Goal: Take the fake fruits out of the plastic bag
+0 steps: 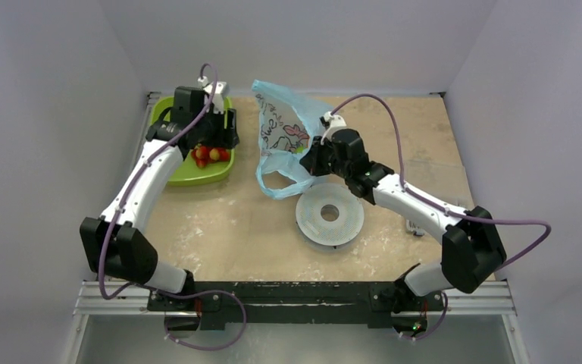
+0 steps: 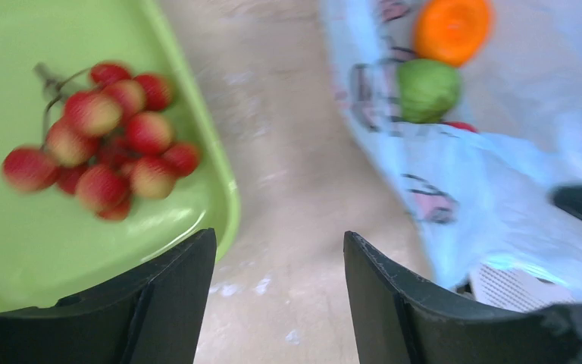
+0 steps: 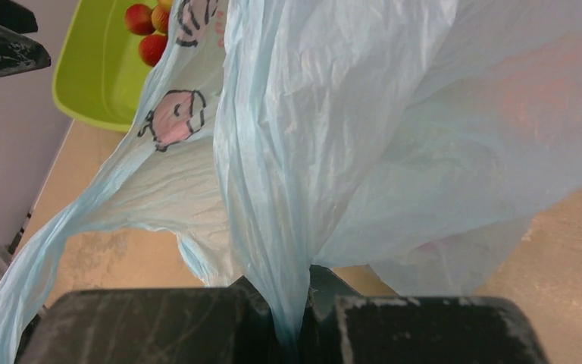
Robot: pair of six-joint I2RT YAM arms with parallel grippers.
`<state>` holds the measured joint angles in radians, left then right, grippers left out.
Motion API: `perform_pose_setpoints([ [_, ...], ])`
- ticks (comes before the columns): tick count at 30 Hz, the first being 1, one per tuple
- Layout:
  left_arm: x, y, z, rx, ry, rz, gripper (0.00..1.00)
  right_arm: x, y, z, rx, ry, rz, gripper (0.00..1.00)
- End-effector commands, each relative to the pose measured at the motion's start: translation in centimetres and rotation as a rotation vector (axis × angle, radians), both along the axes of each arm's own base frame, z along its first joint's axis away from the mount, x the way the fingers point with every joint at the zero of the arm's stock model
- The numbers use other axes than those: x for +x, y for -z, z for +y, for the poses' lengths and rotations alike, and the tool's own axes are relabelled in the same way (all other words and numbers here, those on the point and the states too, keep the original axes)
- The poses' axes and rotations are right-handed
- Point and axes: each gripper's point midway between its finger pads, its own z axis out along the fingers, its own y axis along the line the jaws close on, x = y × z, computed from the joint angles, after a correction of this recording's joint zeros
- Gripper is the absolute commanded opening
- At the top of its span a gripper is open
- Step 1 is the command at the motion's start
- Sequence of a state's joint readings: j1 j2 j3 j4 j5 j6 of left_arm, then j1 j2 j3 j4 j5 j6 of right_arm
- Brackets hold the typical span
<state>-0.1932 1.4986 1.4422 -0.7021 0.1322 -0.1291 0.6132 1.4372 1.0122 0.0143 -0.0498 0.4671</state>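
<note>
The light-blue plastic bag lies at the table's middle back, its mouth toward the left. My right gripper is shut on a bunched fold of the bag and holds it up. In the left wrist view an orange fruit, a green fruit and a sliver of a red one show inside the bag. The cluster of small red balls lies in the lime-green tray; it also shows from the top. My left gripper is open and empty over the table between tray and bag.
The lime-green tray stands at the back left. A white round disc with a hole in its middle lies on the table in front of the bag, under my right arm. Grey walls close in the table on three sides.
</note>
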Motion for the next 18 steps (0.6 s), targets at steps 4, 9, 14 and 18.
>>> perform_pose_setpoints([
  [4, -4.2, -5.1, -11.0, -0.121, 0.417, -0.268, 0.61, -1.6, -0.8, 3.2, 0.020, -0.128, -0.045, 0.00],
  [9, -4.8, -4.5, -14.0, -0.173, 0.466, -0.246, 0.56, -1.5, -0.7, 2.0, -0.006, -0.056, -0.045, 0.00],
  [14, -3.1, -3.2, -14.6, -0.236, 0.339, -0.166, 0.46, -1.5, -0.7, -0.3, -0.020, 0.059, -0.038, 0.00],
  [18, -2.1, -1.9, -15.8, -0.343, 0.247, -0.090, 0.41, -1.6, -1.6, -1.3, -0.012, 0.101, -0.061, 0.00],
])
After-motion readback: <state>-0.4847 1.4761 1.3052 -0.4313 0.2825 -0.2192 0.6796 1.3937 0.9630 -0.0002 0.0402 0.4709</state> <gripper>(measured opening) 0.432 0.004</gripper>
